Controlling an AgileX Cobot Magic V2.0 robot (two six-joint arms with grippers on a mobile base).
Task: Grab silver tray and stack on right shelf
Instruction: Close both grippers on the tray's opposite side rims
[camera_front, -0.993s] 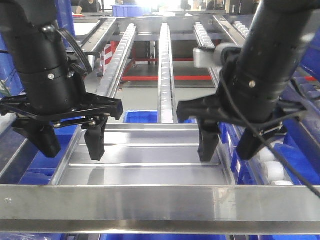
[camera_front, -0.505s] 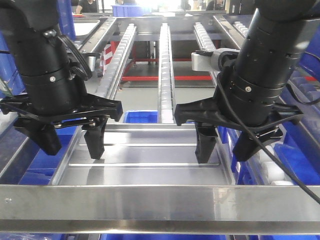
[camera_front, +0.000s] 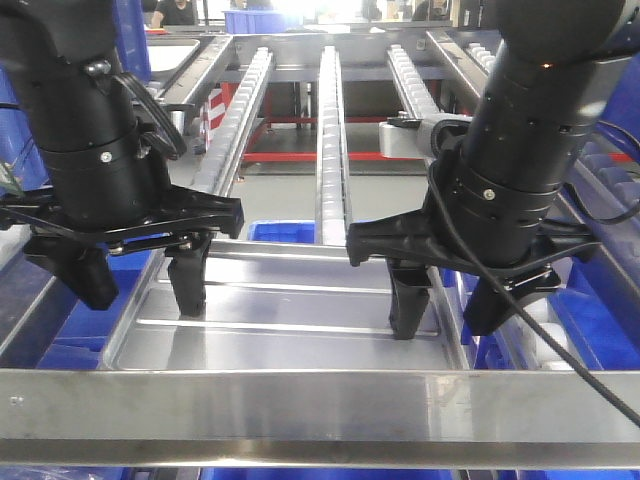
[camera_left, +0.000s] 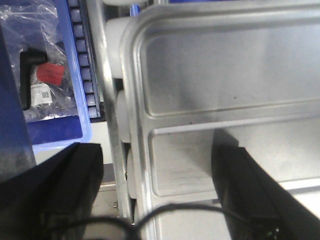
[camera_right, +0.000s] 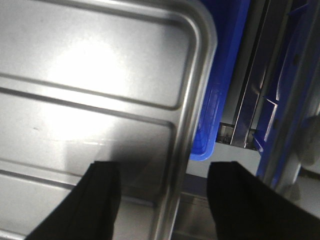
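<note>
Left pincer (camera_front: 140, 297) and right pincer (camera_front: 448, 322) gape apart astride the silver tray (camera_front: 290, 320). A blue bin (camera_front: 285, 233) lies beyond; a steel bar (camera_front: 300, 400) crosses near.

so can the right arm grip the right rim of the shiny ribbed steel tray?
Probably yes. The right gripper is open and straddles the right rim of the shiny ribbed steel tray, one finger over its floor, the other outside it. Nothing visible sits between.

Right end effector (camera_front: 448, 318) lower; leftward
</note>
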